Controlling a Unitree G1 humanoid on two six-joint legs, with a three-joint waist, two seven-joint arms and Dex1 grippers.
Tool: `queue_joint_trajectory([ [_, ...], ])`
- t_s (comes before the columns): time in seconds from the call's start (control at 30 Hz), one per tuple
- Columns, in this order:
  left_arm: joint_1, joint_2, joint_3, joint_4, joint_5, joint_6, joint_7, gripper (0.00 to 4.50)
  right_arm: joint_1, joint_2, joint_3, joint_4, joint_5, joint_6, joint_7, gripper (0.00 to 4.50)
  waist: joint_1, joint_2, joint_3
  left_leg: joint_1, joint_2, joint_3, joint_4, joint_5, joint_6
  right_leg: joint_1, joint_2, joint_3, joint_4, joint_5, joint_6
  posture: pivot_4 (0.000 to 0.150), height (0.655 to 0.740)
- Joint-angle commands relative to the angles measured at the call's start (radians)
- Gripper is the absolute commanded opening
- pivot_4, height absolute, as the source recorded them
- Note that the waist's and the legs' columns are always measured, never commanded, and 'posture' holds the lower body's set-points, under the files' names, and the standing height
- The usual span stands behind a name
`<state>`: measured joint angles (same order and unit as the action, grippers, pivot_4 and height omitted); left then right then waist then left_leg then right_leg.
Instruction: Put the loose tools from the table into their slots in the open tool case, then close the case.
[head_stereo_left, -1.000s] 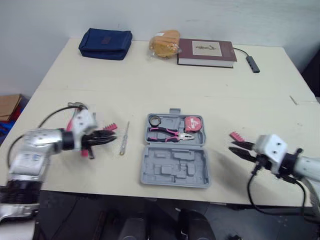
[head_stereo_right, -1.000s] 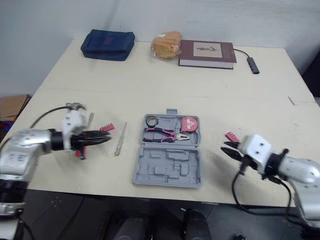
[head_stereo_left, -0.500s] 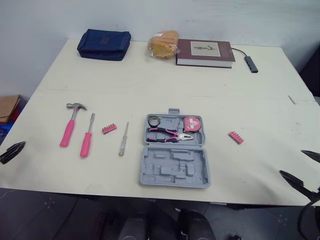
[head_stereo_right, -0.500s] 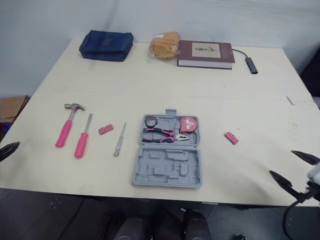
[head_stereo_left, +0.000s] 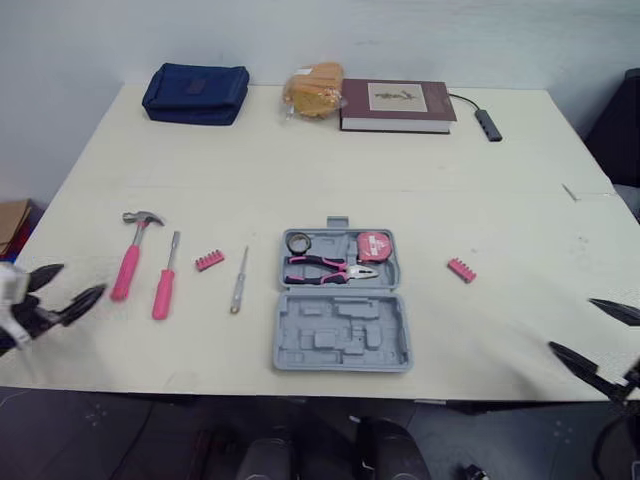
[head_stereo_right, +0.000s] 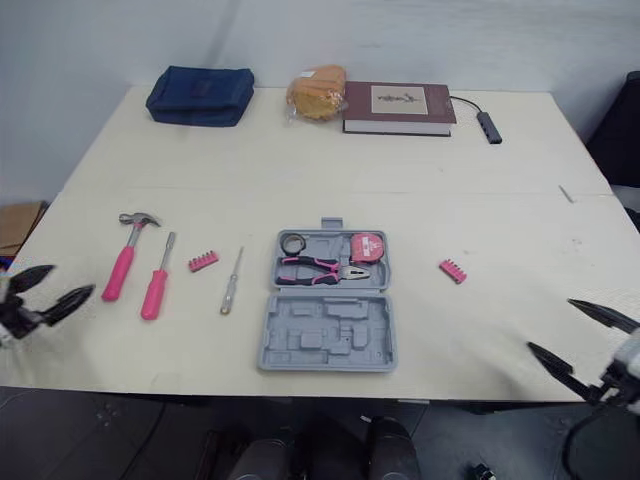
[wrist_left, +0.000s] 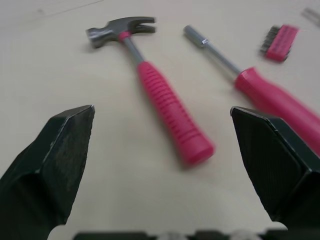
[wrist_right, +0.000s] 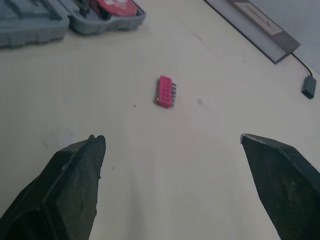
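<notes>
Open tool case (head_stereo_left: 342, 305) flat near the middle of the front edge of the table (head_stereo_left: 300, 160), both claws released and empty.
Left of the case, toward the front-left corner, side by side and apart: hammer (head_stereo_left: 130, 260), pink screwdriver (head_stereo_left: 163, 285), bit strip (head_stereo_left: 209, 261), slim screwdriver (head_stereo_left: 238, 282). Right of it, alone: second bit strip (head_stereo_left: 461, 269). In the case's far half: pliers (head_stereo_left: 330, 267), tape measure (head_stereo_left: 373, 246). Left gripper (head_stereo_left: 73, 282) spread near the hammer handle, right gripper (head_stereo_left: 577, 327) spread near the front-right corner.

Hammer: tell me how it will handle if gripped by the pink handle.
The hammer is probably head-heavy: the metal head sits at one end, so it may tip downward. The ribbed pink handle looks grippy, likely not slippery. It looks stiff.
</notes>
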<state>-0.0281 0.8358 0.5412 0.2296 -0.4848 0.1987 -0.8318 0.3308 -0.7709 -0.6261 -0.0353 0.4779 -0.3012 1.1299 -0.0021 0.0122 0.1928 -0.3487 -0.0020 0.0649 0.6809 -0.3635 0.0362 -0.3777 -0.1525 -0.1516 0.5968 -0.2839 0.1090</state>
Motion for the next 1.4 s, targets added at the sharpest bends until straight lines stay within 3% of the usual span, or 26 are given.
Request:
queue_joint_trajectory([
  [0.03, 0.037, -0.038, -0.07, -0.402, -0.097, 0.266, 0.156, 4.39, -0.036, 0.005, 0.065, -0.162, 0.073, 0.088, -0.038, 4.5, 0.002, 0.0, 0.0, -0.001, 0.0, 0.0, 0.001, 0.0, 0.0, 0.0, 0.0, 0.001, 0.0, 0.0, 0.0, 0.15, 0.74],
  [0.23, -0.033, -0.12, -0.202, -0.722, -0.176, 0.642, 0.429, 4.39, -0.115, 0.01, 0.167, -0.255, 0.077, 0.17, -0.082, 4.5, 0.017, 0.0, 0.0, -0.001, 0.0, -0.001, 0.001, 0.0, 0.0, 0.0, 0.003, 0.003, -0.001, 0.0, 0.0, 0.15, 0.74],
  [0.43, -0.128, -0.288, -0.307, -0.823, -0.144, 0.859, 0.679, 4.39, -0.161, 0.016, 0.221, -0.291, 0.072, 0.2, -0.094, 4.5, 0.031, 0.0, 0.0, -0.001, -0.002, 0.0, 0.002, 0.002, 0.001, 0.0, 0.006, 0.003, 0.0, 0.0, 0.0, 0.15, 0.74],
  [0.7, -0.154, -0.418, -0.456, -0.772, 0.01, 0.84, 0.814, 4.39, -0.166, 0.02, 0.233, -0.332, 0.068, 0.225, -0.114, 4.5, 0.031, 0.0, 0.0, -0.002, -0.002, 0.0, 0.003, 0.003, 0.002, 0.001, 0.008, 0.003, -0.001, 0.001, 0.0, 0.15, 0.74],
  [0.93, -0.144, -0.48, -0.522, -0.695, 0.11, 0.776, 0.823, 4.39, -0.145, 0.017, 0.218, -0.369, 0.081, 0.254, -0.127, 4.5, 0.034, 0.0, 0.0, -0.002, -0.003, 0.0, 0.003, 0.004, 0.002, 0.001, 0.008, 0.002, 0.0, 0.001, 0.0, 0.15, 0.74],
  [1.07, -0.114, -0.485, -0.522, -0.684, 0.147, 0.781, 0.821, 3.21, -0.118, 0.023, 0.207, -0.394, 0.084, 0.265, -0.135, 4.5, 0.044, 0.0, 0.0, -0.001, -0.003, 0.0, 0.003, 0.004, 0.002, 0.001, 0.007, 0.002, -0.002, 0.001, 0.0, 0.15, 0.74],
  [1.3, -0.084, -0.516, -0.487, -0.645, 0.192, 0.711, 0.808, 0.04, -0.074, 0.023, 0.191, -0.409, 0.089, 0.295, -0.148, 4.5, 0.054, 0.001, -0.001, -0.001, -0.003, 0.0, 0.003, 0.004, 0.002, 0.001, 0.006, 0.003, -0.003, 0.001, 0.0, 0.15, 0.74],
  [1.4, -0.083, -0.533, -0.46, -0.648, 0.185, 0.64, 0.781, 0.01, -0.053, 0.03, 0.184, -0.416, 0.088, 0.293, -0.148, 4.5, 0.055, 0.001, -0.001, -0.001, -0.003, 0.0, 0.003, 0.004, 0.002, 0.001, 0.006, 0.003, -0.003, 0.001, 0.0, 0.15, 0.74],
])
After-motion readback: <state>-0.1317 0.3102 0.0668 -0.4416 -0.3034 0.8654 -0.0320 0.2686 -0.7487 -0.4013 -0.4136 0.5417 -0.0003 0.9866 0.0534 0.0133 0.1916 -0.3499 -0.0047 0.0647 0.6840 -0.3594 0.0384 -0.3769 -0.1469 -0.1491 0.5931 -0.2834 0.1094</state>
